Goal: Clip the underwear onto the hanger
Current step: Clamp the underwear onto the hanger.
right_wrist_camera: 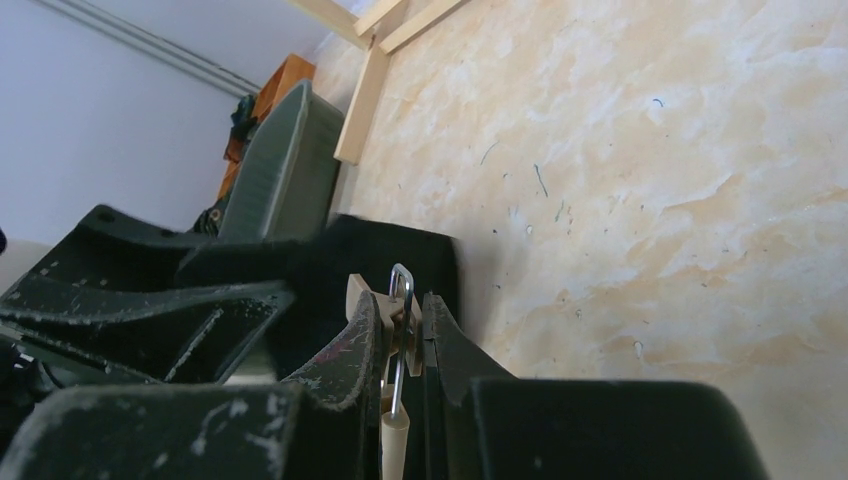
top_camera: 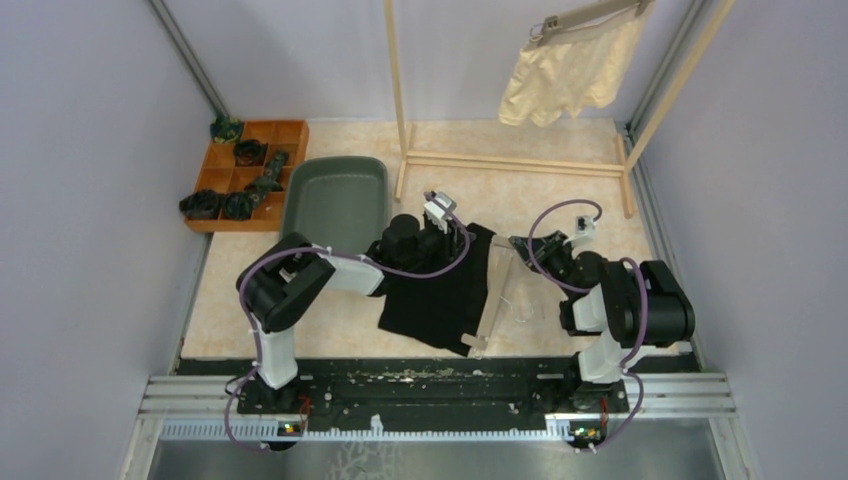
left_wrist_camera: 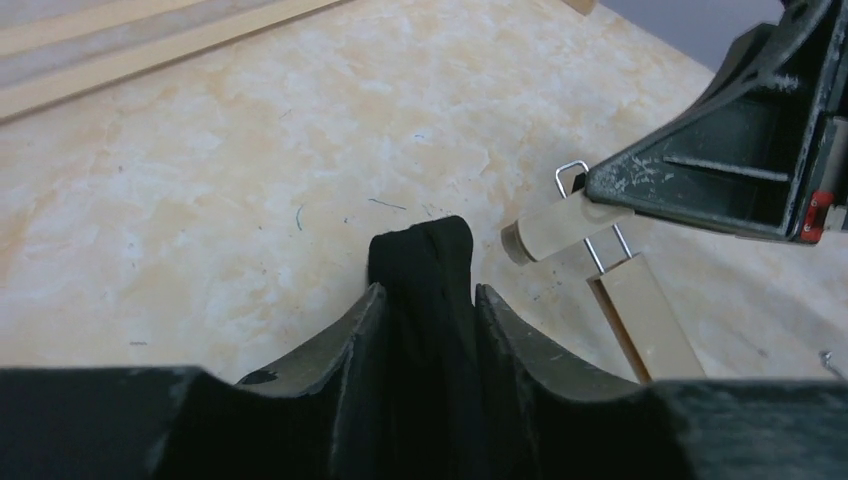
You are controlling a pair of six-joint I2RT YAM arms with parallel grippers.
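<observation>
The task was about half done, as I judged it. The cream underwear hung from a hanger on the rack at the far right, so that piece needed nothing more. The black underwear lay flat on the table between the two arms, and the second hanger lay along its right edge, partly on the cloth. The left gripper was at the far edge of the black underwear. A bunched fold of it stood up between the fingers and touched both. They were a little apart, but I could not tell whether they pressed the fold or only stood loose around it. The right gripper was closed almost fully on the far clip of the second hanger, with wood and wire squeezed between its fingers. In the left wrist view this clip was just beside the fold and did not touch it, so no cloth was in it yet. The near clip was too small to judge. In my judgement, three steps were left: to bring the fold into the far clip, to fasten the other side in the near clip, and then to hang the second hanger on the rack.
</observation>
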